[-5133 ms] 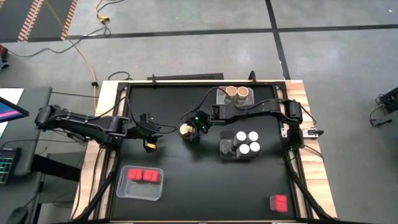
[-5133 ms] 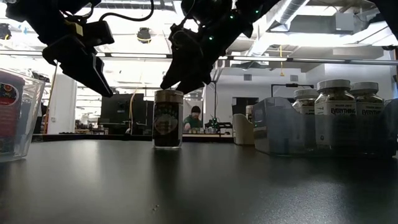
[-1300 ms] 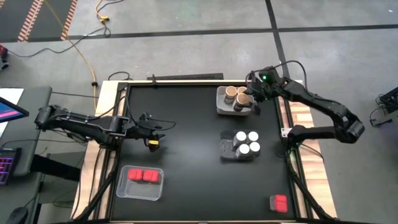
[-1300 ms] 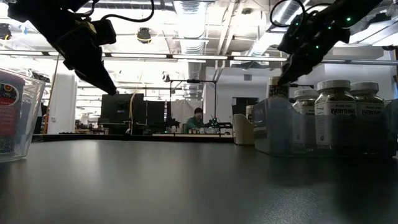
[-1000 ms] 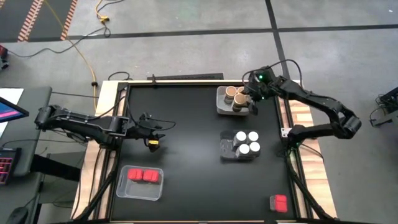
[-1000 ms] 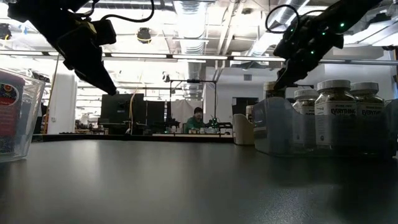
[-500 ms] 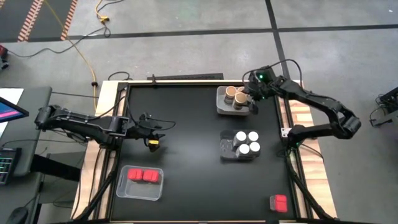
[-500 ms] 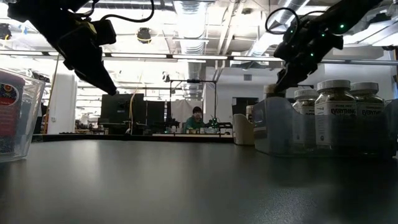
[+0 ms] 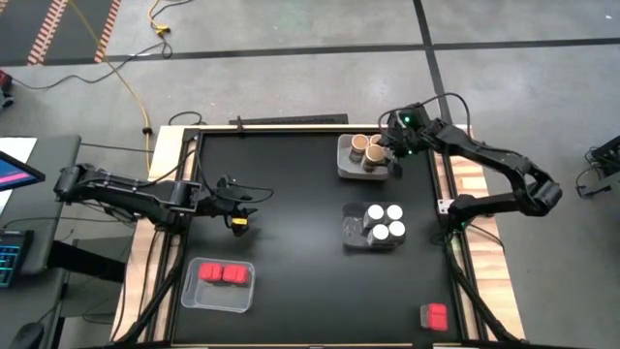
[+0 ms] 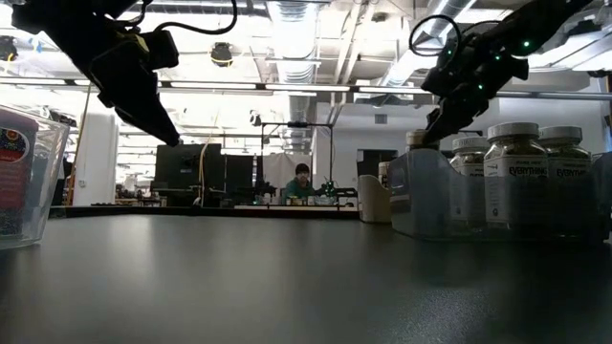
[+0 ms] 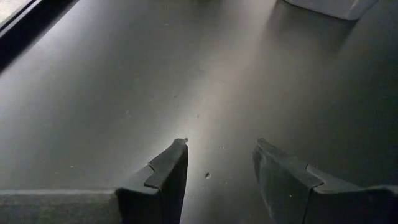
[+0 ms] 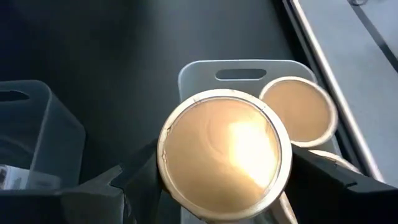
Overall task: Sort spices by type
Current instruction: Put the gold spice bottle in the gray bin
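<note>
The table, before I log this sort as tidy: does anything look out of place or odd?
One red box sits alone at the table's near right corner, outside the tray holding the other two red boxes. Nothing looks spilled or tipped.

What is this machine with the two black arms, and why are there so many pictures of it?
It is a robot with two arms at a black table. Each arm ends in a two-fingered tool. One camera looks down from above, one sits low at the table's edge, and one rides on each wrist. The robot is sorting spices. The right tool holds a cork-topped jar over the tray at the back, where two other cork-topped jars already stand. The left tool waits over the table, holding nothing. Four white-lidded jars share the middle tray. Two red boxes lie in the front tray, and one red box sits alone near the front right corner.
</note>
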